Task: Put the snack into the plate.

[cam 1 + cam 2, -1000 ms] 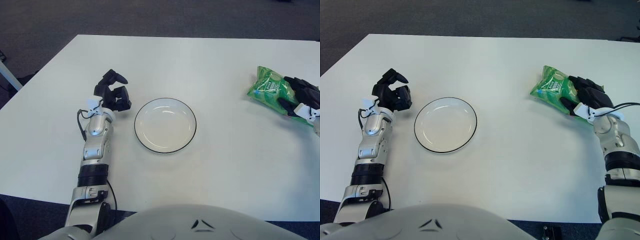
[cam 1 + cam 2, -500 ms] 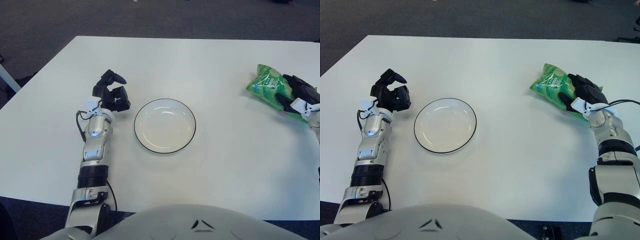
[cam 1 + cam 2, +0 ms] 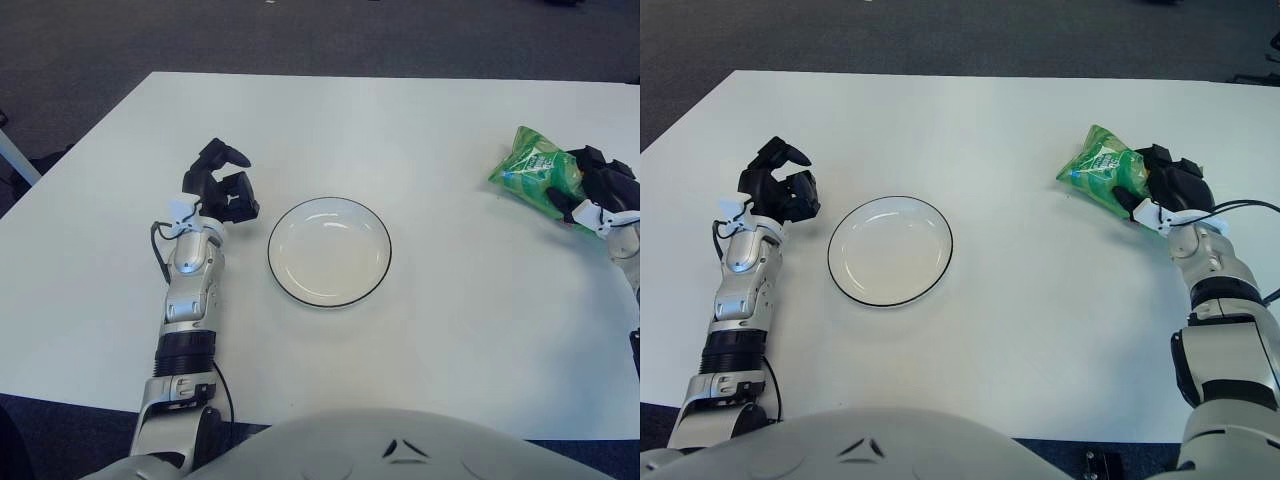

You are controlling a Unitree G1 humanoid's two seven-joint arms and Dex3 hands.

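A green snack bag (image 3: 1097, 175) is at the right side of the white table, its right end raised. My right hand (image 3: 1162, 187) is closed around that right end, with black fingers wrapped over and under the bag. A white plate with a thin black rim (image 3: 945, 246) sits empty at the table's middle left. My left hand (image 3: 782, 188) rests on the table just left of the plate, fingers curled and holding nothing. The bag also shows in the left eye view (image 3: 532, 170).
The white table (image 3: 1040, 330) spans the view, with its far edge against dark carpet (image 3: 940, 35). My own grey torso (image 3: 870, 445) fills the bottom edge.
My right hand has closed tighter on the bag's right end and drawn it slightly up and left. The left hand and the plate have stayed put.
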